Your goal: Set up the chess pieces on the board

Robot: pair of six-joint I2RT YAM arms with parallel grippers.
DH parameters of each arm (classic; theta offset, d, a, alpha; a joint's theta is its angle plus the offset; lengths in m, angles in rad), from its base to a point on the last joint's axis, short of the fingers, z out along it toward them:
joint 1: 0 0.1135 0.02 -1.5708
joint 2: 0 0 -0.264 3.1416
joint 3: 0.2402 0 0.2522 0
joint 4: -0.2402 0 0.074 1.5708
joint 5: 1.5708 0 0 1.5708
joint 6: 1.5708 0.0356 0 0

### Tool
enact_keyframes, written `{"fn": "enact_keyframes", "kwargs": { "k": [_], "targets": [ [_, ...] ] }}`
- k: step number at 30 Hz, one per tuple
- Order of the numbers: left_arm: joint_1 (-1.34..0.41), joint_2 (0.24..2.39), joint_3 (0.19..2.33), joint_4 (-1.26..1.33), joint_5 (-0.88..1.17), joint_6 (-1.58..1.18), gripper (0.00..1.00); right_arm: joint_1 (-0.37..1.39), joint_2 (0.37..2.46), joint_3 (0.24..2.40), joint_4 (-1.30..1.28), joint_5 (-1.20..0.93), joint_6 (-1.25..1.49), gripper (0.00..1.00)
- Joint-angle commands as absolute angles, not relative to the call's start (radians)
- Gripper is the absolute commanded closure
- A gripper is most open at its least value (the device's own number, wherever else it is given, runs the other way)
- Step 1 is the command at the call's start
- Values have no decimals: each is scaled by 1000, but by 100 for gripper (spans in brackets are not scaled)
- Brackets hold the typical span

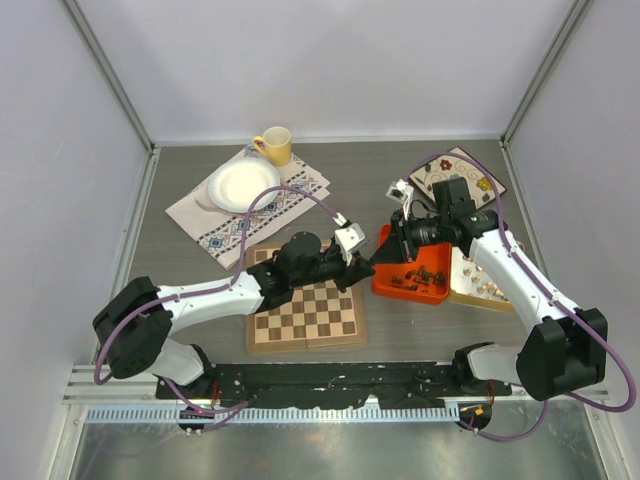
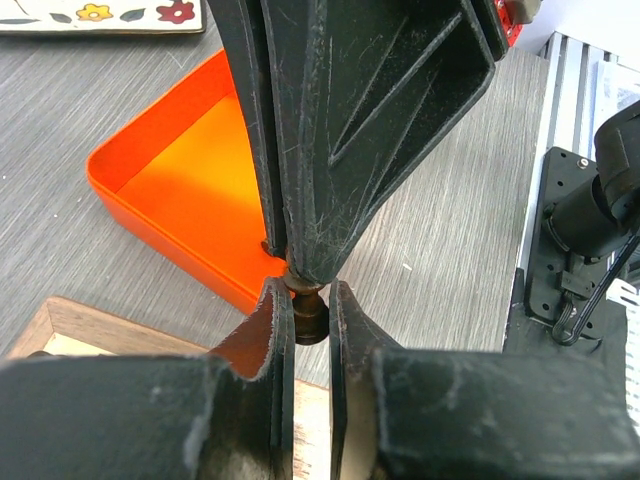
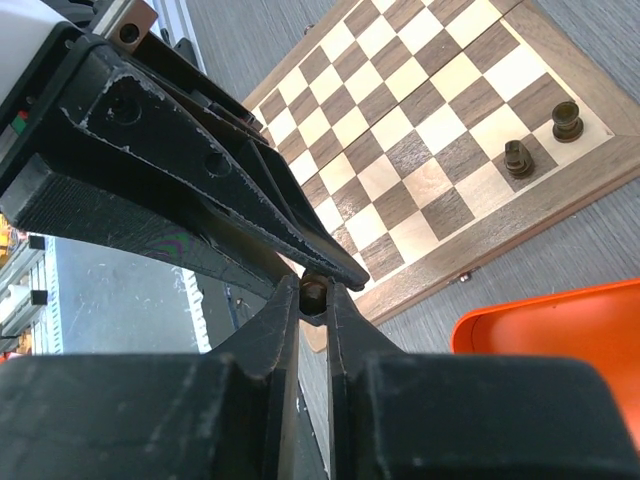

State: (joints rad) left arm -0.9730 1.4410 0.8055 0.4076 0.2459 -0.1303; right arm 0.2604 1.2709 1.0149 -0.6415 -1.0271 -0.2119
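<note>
Between the board and the orange tray, my two grippers meet tip to tip on one dark chess piece. My left gripper is shut on the lower part of the piece. My right gripper pinches the same piece from the opposite side, with both pads against it. In the top view the left gripper and right gripper touch above the table, beside the tray. Two dark pieces stand on the board near one corner. More dark pieces lie in the orange tray.
A pale tray of cream pieces sits right of the orange one. A floral plate lies behind them. A white plate and yellow cup rest on a patterned cloth at the back left.
</note>
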Motion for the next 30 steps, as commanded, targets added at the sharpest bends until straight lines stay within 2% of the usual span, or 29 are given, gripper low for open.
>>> {"fn": "enact_keyframes", "kwargs": {
  "k": [1,3,4,6,9,15,24,27,30],
  "targets": [
    [-965,1420,847,472,236,-147,77,272,1258,1019,-618,-1065,-215,99],
    [-962,1408,842,474,239,-152,69,272,1255,1020,-612,-1058,-215,99],
    [-962,1404,841,474,241,-155,59,272,1255,1025,-614,-1054,-215,99],
    [-957,1381,833,468,245,-155,51,270,1261,1037,-611,-1037,-219,99],
    [-950,1323,834,401,262,-140,26,272,1273,1061,-614,-996,-233,99],
    [-871,1131,831,164,299,-112,2,279,1308,1088,-615,-914,-287,99],
    [-563,940,861,-241,250,-144,0,422,1312,1097,-592,-736,-414,99],
    [-483,939,874,-351,178,-134,1,483,1316,1098,-569,-678,-457,99],
    [-479,942,856,-439,-45,-104,0,532,1356,1118,-558,-628,-468,99]
  ]
}}
